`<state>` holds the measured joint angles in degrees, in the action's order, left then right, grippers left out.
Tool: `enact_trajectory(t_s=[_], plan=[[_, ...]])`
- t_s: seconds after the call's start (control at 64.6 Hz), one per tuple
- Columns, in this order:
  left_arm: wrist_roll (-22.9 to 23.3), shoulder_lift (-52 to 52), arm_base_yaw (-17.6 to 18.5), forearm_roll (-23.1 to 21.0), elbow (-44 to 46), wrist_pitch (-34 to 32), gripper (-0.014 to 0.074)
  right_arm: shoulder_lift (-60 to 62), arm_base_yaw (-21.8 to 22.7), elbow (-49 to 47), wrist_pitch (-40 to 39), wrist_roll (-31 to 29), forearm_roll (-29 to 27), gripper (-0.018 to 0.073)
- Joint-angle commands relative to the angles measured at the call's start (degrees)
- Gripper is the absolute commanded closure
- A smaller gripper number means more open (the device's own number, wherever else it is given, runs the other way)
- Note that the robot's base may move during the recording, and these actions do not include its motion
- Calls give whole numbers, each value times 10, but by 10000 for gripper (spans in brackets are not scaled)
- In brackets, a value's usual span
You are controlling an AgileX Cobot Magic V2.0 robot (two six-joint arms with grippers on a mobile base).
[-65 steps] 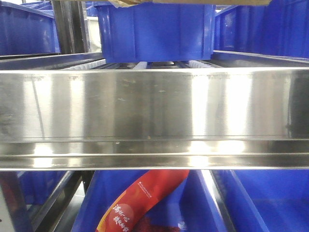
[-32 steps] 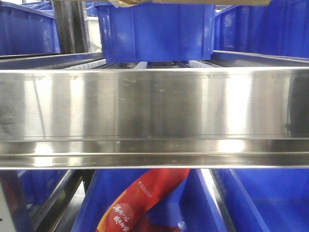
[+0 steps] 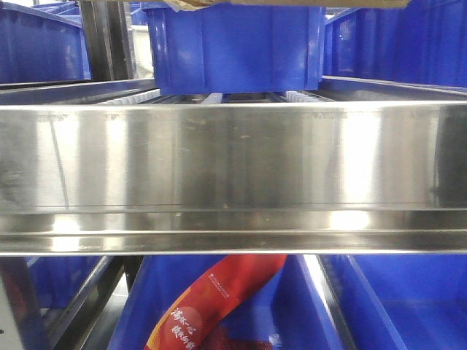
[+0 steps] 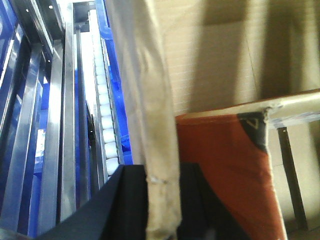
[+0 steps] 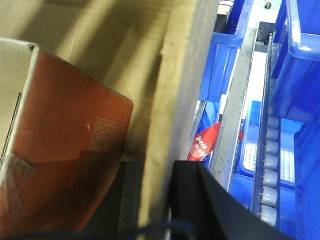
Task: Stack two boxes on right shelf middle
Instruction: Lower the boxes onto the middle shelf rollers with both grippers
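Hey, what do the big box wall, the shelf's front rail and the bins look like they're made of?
Box wall: brown corrugated cardboard, matte; faint ribbing shows on the panel beside it.
Front rail: likely stainless steel, brushed and mirror-like, with bright vertical reflections.
Blue bins: apparently molded plastic, smooth with a slight sheen.

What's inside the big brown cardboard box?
In both wrist views, an orange-red carton stands inside the open cardboard box, leaning against its inner wall. The carton and the gripper fingers hide the bottom, so anything else there cannot be seen.
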<state>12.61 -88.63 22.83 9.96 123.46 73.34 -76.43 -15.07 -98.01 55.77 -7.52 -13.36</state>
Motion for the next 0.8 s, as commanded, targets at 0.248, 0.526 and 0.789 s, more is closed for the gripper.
enact_trajectory(t_s=[0.248,0.526,0.789], plan=[[-2,7,4,-17,-9,-34,708,-1,0,-5,-12,-5,-17,712],[-2,7,4,11,-116,-34,708,-68,0,-5,61,-5,-17,712],[-2,-17,4,23,-182,-40,707,-127,0,-5,85,-5,-17,706]])
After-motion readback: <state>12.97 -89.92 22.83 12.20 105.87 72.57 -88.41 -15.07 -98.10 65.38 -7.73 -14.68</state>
